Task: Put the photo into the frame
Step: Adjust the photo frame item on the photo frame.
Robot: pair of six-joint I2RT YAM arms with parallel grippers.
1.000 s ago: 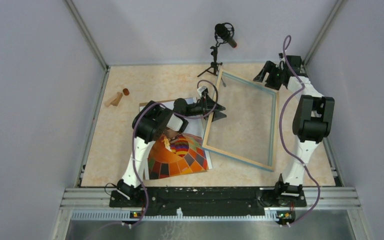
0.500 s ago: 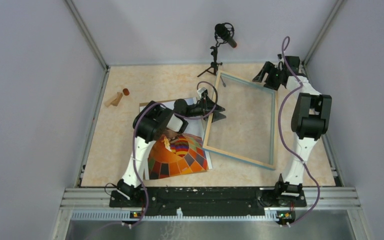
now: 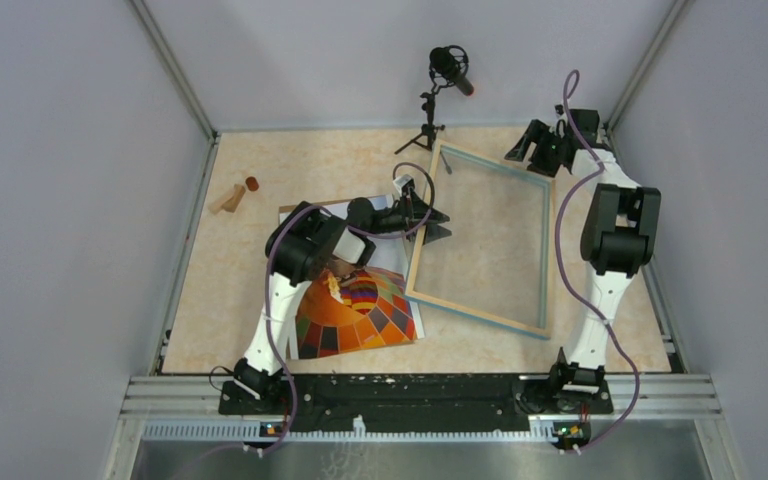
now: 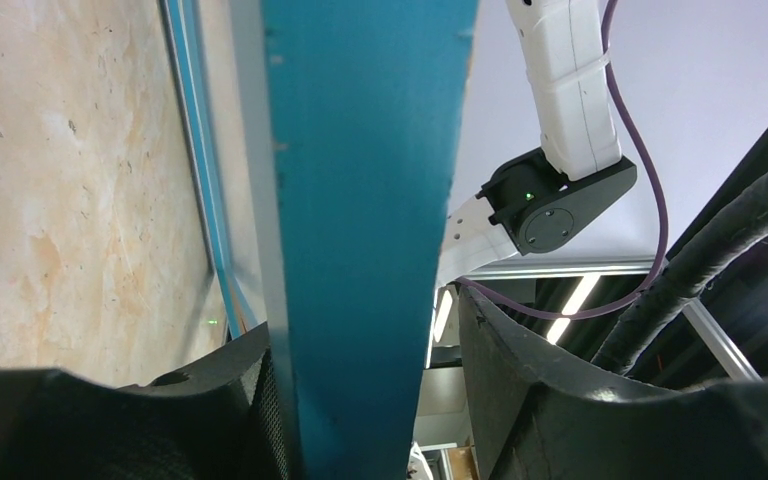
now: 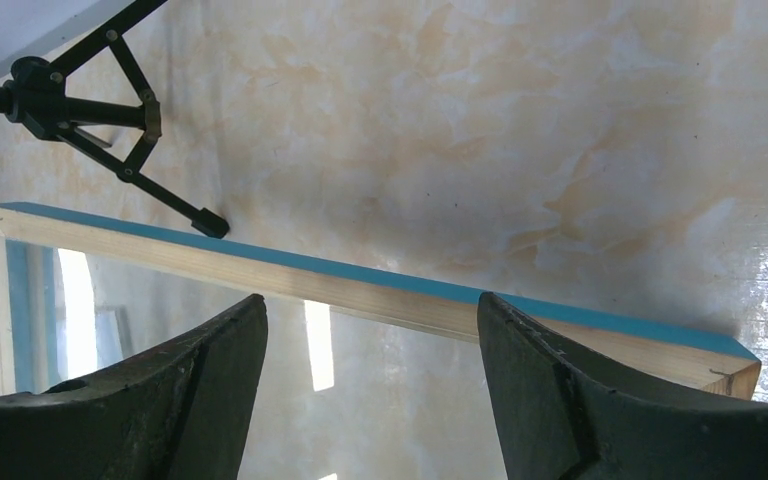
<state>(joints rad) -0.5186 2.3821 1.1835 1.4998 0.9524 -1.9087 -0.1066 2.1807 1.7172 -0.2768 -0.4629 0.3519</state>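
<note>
Between the jaws of the left gripper [image 4: 360, 330]: one light-blue-faced rail of the large, thin, light-wood picture frame [image 4: 360, 200] with clear pane. We see one finger against the rail and a sliver of gap at the other, so we cannot tell whether it is pinched.

Just ahead of the spread, empty jaws of the right gripper [image 5: 370, 310]: another rail of the frame, apart from both fingers.

Behind the left jaws, outside the frame: the large paper print [image 3: 360, 315] of an orange checkered hot-air balloon, flat on the beige table [image 3: 250, 260], partly under that arm.
</note>
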